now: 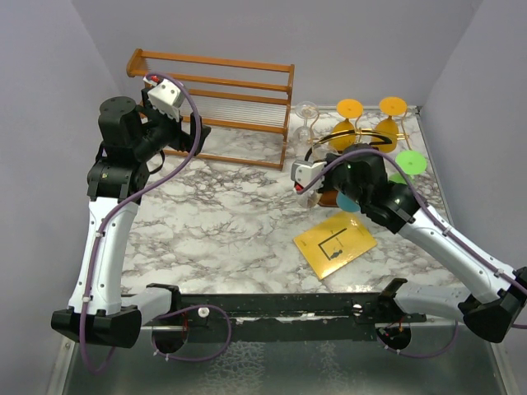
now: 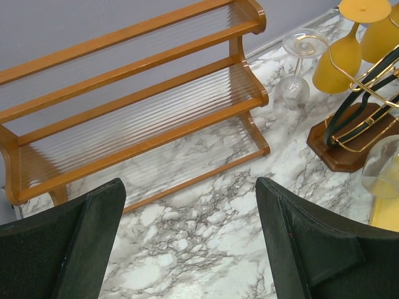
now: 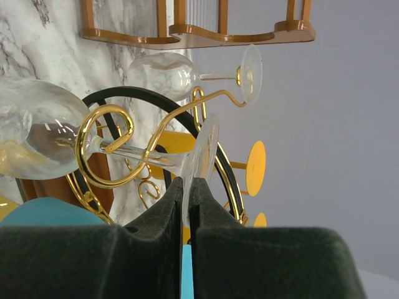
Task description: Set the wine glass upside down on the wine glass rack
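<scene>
Worktop (image 1: 222, 222): white marble w/ grey veins. Shelf (image 2: 252, 11) left of the rack (image 2: 340, 149): orange-brown. Rack: gold wire, black hoop, dk brown base. Wine glass (image 3: 37, 134) clear. Goblets (image 2: 340, 62) at rack yellow; card (image 1: 335, 241) in front of rack yellow w/ black lines.

- In the right wrist view the wine glass (image 3: 43, 143) runs off the left edge, so I cannot see its bowl's rim. The lower edge of its foot is buried between the pads of my right gripper (image 3: 187, 190).
- A teal glass (image 3: 50, 212) shows only as a sliver above my fingers.
- In the left wrist view the wine glass rack (image 2: 340, 146) is cropped at the right edge, the yellow glasses (image 2: 340, 59) at the top, and the fingers of my left gripper (image 2: 189, 205) at the bottom.
- From above, my own arm covers most of the rack's base and hides the grip itself.
</scene>
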Motion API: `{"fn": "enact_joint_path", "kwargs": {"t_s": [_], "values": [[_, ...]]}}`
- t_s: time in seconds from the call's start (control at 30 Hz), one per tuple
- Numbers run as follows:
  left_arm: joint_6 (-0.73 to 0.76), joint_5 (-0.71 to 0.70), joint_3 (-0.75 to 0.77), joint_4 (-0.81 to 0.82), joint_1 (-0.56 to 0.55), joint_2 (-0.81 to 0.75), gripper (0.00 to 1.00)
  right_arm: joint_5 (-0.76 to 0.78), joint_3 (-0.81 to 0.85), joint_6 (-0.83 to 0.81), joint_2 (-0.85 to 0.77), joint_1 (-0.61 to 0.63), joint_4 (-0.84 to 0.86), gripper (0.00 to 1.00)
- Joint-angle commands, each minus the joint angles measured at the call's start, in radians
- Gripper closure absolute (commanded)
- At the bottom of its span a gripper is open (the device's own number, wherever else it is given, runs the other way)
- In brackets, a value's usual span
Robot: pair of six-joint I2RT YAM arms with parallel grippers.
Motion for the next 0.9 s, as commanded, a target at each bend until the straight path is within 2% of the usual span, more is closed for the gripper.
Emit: {"fn": "enact_joint_path", "kwargs": {"t_s": [0.0,0.87], "values": [[0.008,0.015,0.01,0.031,0.009,0.0,0.12,-0.047,0.002,-0.028,-0.036,0.004,-0.039,0.99],[0.011,0.031,0.001,0.03,0.015,0.0,0.12,-0.248,0.098,0.023,-0.028,0.003,-0.16,0.99]]}}
